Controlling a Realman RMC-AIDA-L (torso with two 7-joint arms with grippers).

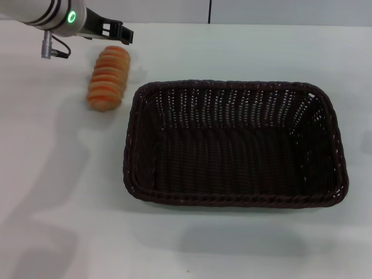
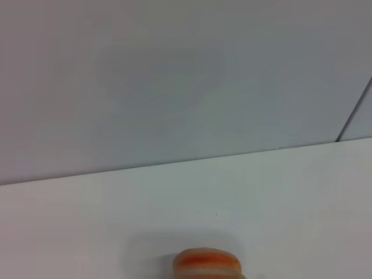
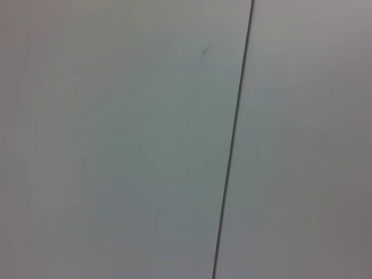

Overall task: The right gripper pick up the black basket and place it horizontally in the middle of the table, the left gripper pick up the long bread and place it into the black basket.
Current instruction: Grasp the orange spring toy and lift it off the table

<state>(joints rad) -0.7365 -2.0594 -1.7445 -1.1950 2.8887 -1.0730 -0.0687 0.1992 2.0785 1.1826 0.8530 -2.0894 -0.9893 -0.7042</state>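
While the black basket [image 1: 235,143] sat lengthwise mid-table, the long bread [image 1: 108,78] lay just beside its left end, long axis running near-to-far. The left gripper [image 1: 116,32] hovered just beyond the bread's far end, holding nothing; finger spacing could not be determined.

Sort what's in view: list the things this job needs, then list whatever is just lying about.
Job:
- black basket, lying in the table's middle
- long bread, outside the basket's left end
- left end effector, above the bread's far end

Lying about:
- nothing else on the table
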